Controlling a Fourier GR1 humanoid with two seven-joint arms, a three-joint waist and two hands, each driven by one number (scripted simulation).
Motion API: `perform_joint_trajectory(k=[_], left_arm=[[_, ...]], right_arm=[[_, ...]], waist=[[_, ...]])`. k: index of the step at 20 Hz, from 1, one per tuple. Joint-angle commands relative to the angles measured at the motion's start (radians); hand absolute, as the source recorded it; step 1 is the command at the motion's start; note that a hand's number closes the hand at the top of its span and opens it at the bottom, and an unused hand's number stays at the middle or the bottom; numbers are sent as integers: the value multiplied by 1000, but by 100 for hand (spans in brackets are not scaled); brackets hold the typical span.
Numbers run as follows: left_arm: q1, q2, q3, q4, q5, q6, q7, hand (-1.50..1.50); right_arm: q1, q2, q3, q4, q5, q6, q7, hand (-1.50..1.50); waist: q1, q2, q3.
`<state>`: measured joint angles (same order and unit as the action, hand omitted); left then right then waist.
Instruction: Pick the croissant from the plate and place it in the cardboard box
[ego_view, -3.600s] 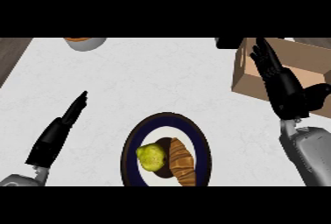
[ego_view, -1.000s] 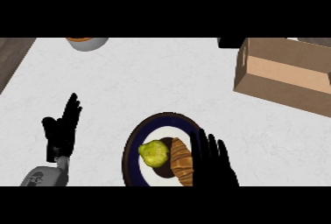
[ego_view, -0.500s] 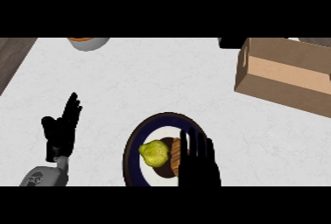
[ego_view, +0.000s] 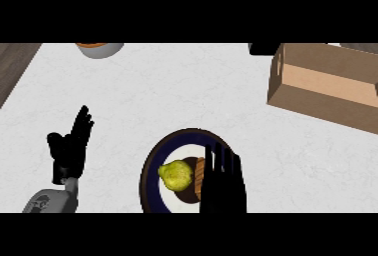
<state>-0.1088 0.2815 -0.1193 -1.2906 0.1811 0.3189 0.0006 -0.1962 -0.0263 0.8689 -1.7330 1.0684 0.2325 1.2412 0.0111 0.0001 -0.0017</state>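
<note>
A dark blue-rimmed plate (ego_view: 153, 165) lies at the lower middle of the counter. On it are a yellow-green pear (ego_view: 176, 175) and a brown croissant (ego_view: 197, 175), of which only the left edge shows. My right hand (ego_view: 224, 185) lies flat over the croissant with straight fingers pointing up the view, hiding most of it. The cardboard box (ego_view: 332, 82) stands open at the upper right. At the lower left, well clear of the plate, my left hand (ego_view: 70, 147) rests open with its fingers up.
A grey bowl (ego_view: 100, 48) with something orange inside sits at the counter's far edge, upper left. A dark wooden strip (ego_view: 11, 65) borders the counter at the left. A dark object (ego_view: 263, 48) lies just left of the box's top corner.
My right hand came down from the box to the plate and slid left over the croissant, now covering it. The left hand has turned upright and stays still.
</note>
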Motion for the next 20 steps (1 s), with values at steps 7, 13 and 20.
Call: perform_joint_trajectory(k=[7,13,20], left_arm=[[7,4,17,7,-3,-14,-13,0],[4,0,11,3,-26,-9,-16,0],[46,-26,5,-29,-32,3,-12,0]], right_arm=[[-63,25,-23,111,-37,41,246,-150],[-88,25,-35,159,-62,16,242,-150],[-59,25,8,171,-64,-16,246,-150]], waist=[[4,-1,0],[1,0,1],[2,-4,1]])
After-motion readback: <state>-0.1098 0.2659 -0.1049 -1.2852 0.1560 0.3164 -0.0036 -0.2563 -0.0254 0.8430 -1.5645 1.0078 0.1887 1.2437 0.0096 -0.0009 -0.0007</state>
